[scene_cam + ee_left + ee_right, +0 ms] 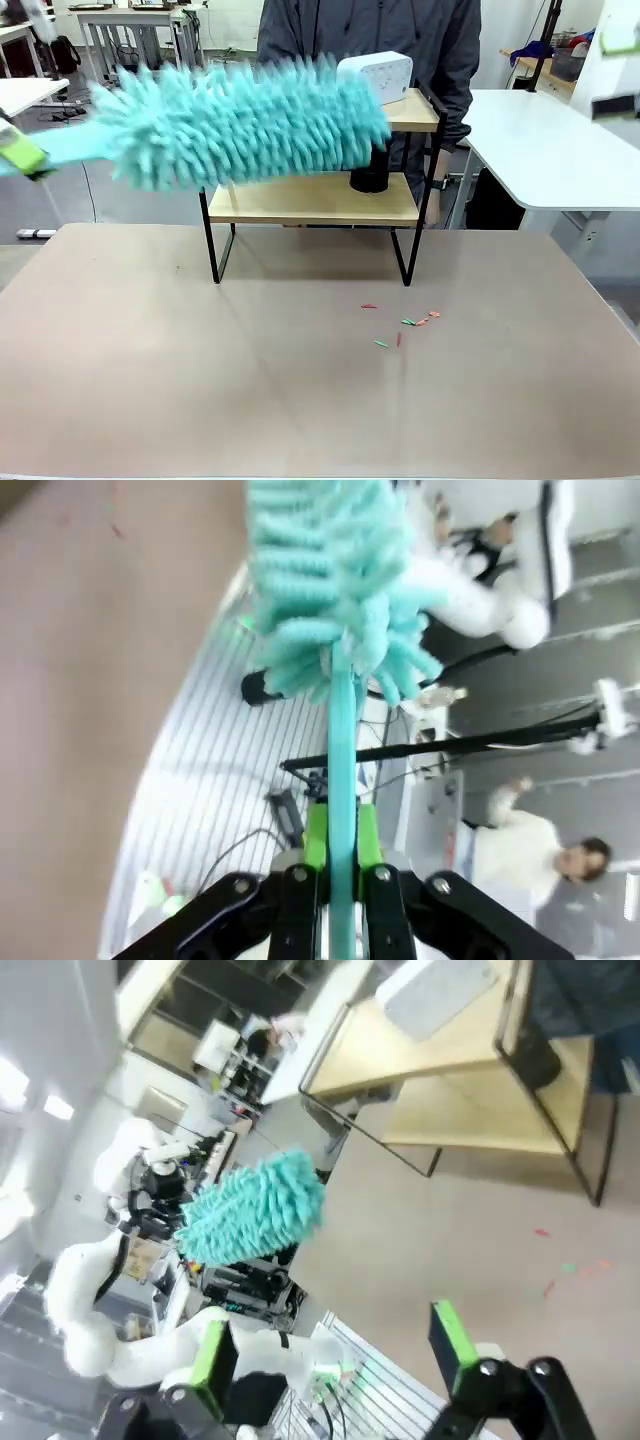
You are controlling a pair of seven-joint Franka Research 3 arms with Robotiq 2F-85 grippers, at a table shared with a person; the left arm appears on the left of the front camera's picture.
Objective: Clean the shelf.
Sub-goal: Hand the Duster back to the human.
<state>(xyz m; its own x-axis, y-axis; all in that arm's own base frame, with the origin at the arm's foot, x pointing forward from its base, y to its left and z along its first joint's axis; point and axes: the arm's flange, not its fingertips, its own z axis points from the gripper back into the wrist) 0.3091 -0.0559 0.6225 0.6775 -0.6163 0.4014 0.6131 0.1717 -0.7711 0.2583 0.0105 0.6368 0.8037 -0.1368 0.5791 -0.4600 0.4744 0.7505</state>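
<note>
The shelf point(315, 203) stands at the table's far middle, with a person right behind it. A fluffy teal duster point(240, 122), blurred, stretches across the front of the top board's left part. My left gripper point(24, 157) holds its teal handle at the far left edge. In the left wrist view the gripper point(342, 852) is shut on the handle, and the duster head point(330, 580) points away. My right gripper point(330, 1355) is open and holds nothing, high above the table, looking down at the shelf point(450, 1060) and the duster point(255, 1210). It is a blur at the upper right point(615, 72).
A white box point(378, 75) sits on the top board's right end, and a black cylinder point(368, 178) stands on the lower board. Several small coloured scraps point(405, 325) lie on the beige tabletop point(200, 360) in front of the shelf. White tables flank both sides.
</note>
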